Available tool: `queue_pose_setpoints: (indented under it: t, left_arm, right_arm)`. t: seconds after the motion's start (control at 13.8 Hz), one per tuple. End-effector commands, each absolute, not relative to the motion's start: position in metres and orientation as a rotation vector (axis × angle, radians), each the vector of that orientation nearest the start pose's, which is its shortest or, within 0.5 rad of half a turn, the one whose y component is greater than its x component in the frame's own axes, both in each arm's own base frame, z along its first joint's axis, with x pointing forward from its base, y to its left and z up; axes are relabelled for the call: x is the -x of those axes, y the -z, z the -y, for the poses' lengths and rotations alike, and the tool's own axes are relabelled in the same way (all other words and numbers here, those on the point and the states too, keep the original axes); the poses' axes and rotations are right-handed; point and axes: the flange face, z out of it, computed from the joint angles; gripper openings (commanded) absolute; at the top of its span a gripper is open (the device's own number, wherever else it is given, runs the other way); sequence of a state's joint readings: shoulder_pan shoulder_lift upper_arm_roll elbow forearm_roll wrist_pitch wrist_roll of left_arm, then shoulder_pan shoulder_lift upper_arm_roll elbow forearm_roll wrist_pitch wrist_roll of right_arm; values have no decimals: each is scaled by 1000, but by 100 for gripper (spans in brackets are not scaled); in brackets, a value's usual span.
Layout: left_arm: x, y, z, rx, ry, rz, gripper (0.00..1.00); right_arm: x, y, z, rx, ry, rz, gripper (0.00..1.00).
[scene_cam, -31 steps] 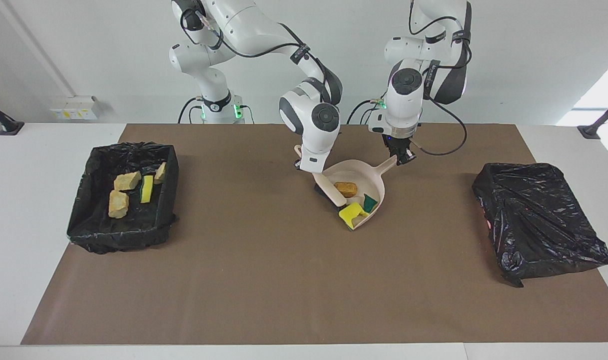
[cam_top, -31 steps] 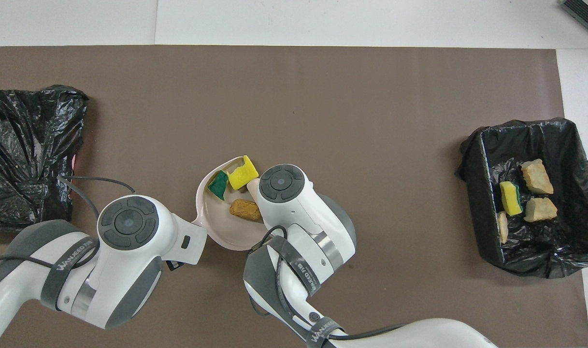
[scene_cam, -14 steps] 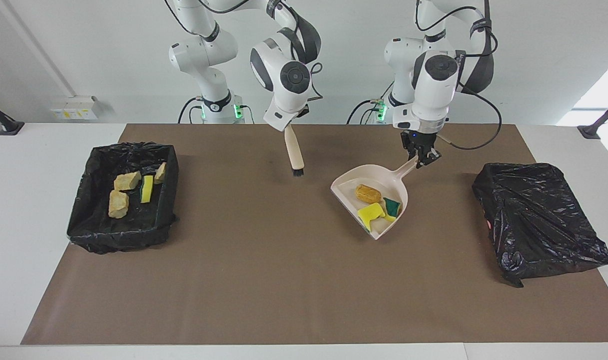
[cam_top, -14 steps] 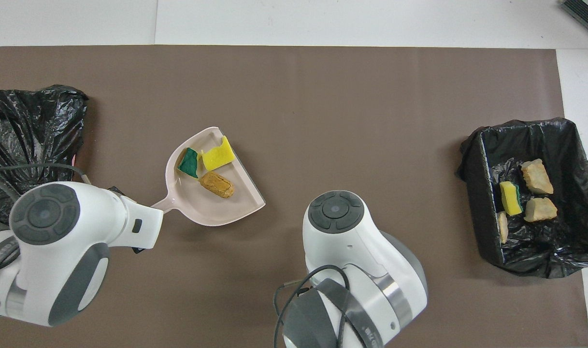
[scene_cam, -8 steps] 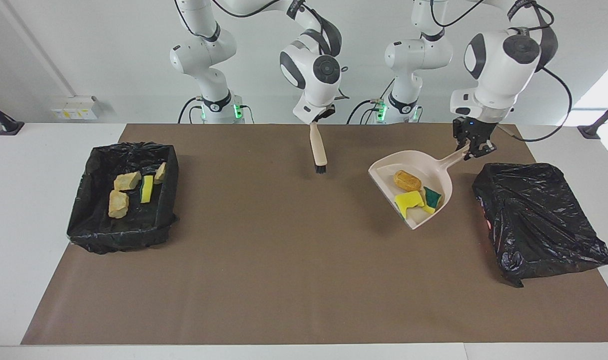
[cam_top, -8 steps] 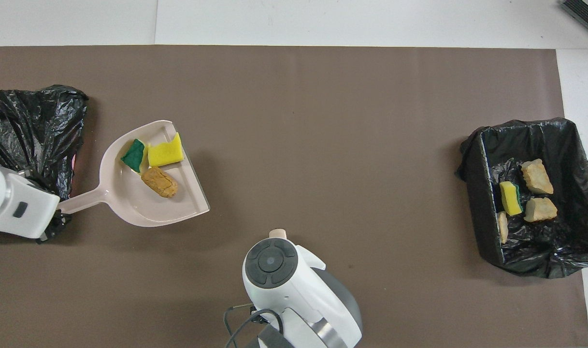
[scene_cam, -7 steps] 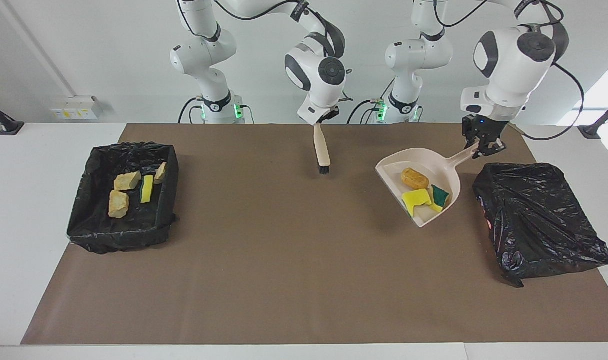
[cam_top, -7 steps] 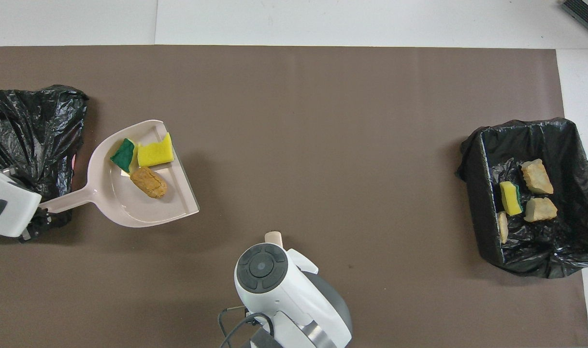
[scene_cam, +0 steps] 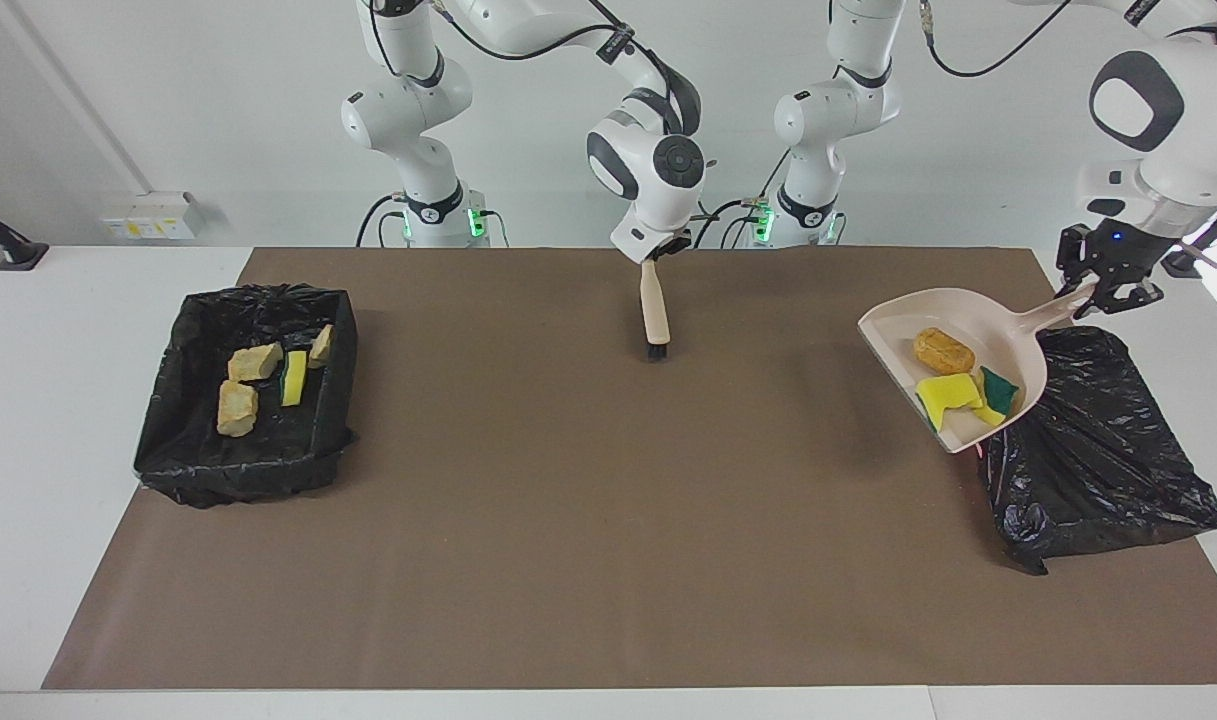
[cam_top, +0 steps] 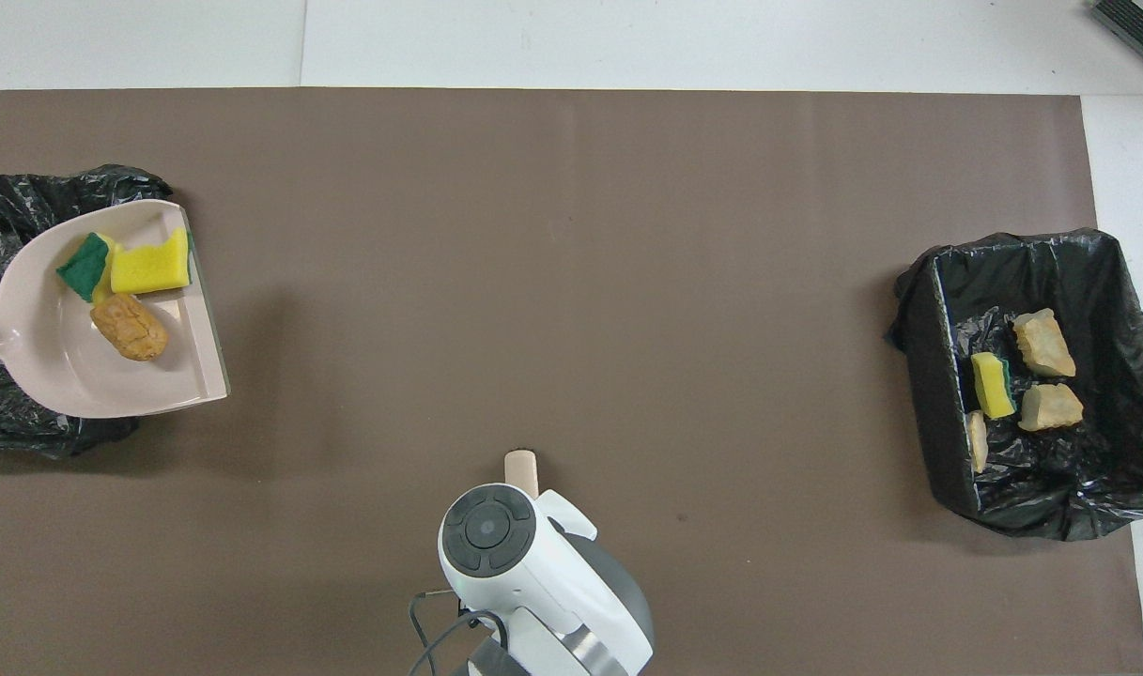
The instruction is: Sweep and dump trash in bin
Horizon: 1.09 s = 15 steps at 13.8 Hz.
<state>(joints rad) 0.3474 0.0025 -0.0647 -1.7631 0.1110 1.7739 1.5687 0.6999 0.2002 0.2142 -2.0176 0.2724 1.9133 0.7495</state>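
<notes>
My left gripper (scene_cam: 1098,290) is shut on the handle of the beige dustpan (scene_cam: 953,370), held in the air over the edge of the crumpled black bag bin (scene_cam: 1088,450) at the left arm's end. In the pan lie three pieces of trash: a brown nugget (scene_cam: 943,350), a yellow sponge chunk (scene_cam: 948,395) and a green-topped wedge (scene_cam: 998,385). The overhead view shows the dustpan (cam_top: 54,366) with the nugget (cam_top: 130,327) and the sponge chunk (cam_top: 150,268). My right gripper (scene_cam: 652,258) is shut on the beige brush (scene_cam: 656,315), bristles down over the mat near the robots.
A black-lined open tray (scene_cam: 178,440) at the right arm's end holds several scraps, tan pieces and a yellow-green sponge (scene_cam: 294,377). In the overhead view this tray (cam_top: 937,376) is at the mat's edge. The brown mat (scene_cam: 568,520) covers the table's middle.
The left arm has carried the loaded dustpan up and toward its own end, from over the mat to over the black bag's edge. The right arm with the brush drifted slightly that way.
</notes>
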Motion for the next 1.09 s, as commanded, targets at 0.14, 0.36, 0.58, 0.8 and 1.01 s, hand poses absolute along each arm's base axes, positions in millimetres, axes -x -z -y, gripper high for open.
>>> queue_pose_setpoints:
  t: [0.14, 0.36, 0.58, 0.8, 1.01]
  left_arm:
    - [-550, -570, -230, 2332, -103, -1957, 0]
    - [-554, -574, -270, 2352, -90, -1886, 0]
    - [-559, -572, -310, 2261, -129, -1836, 0]
    - [-569, -577, -320, 2053, -322, -1800, 0]
    - [-578, -574, -323, 1997, -374, -1708, 0]
  right_arm:
    - [-329, -358, -452, 3102, -706, 32, 100]
    - [-356, -395, -441, 3093, -726, 25, 100]
    - [-390, -445, -400, 3062, -733, 95, 100]
    - [-429, -492, -346, 3054, -735, 223, 100]
    - [-458, -528, -302, 3100, -689, 379, 100]
